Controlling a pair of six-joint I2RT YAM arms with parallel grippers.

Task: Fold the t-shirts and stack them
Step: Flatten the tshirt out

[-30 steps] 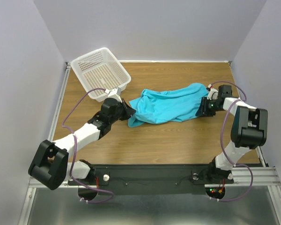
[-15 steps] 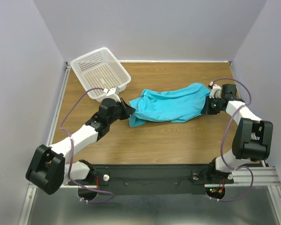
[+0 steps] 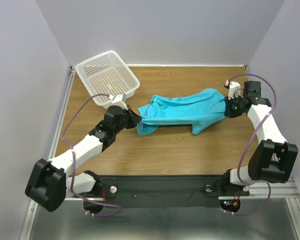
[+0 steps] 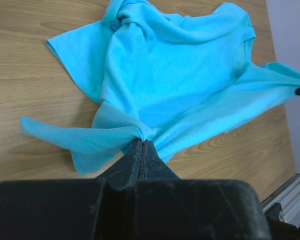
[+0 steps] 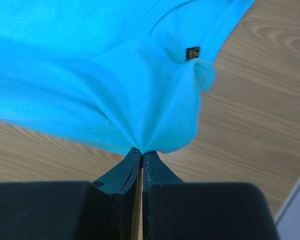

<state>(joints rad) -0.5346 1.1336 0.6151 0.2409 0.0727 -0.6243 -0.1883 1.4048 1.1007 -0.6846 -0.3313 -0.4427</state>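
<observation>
From above, my right gripper (image 3: 226, 106) has swung out toward 3 o'clock over the past second and clamped onto the end of the t-shirt (image 3: 182, 112). My left gripper (image 3: 135, 120) keeps its pinch on the 9 o'clock end. The cloth, which was slack and bunched a moment ago, now runs as a tauter band across the middle of the table (image 3: 180, 150), with a loose flap hanging toward 6 o'clock. The white basket (image 3: 107, 77) sits apart at 11 o'clock.

Through my left wrist camera, my fingertips (image 4: 141, 145) are pressed together on a twisted fold of hem, and the t-shirt (image 4: 175, 75) fans away toward 12 o'clock, still wrinkled.

Through my right wrist camera, my jaws are clenched on a gathered peak of fabric (image 5: 90, 60), a small dark label (image 5: 192, 53) showing at 1 o'clock.

I judge that with both ends held I can now spread the shirt flat; no fold has been made yet.
</observation>
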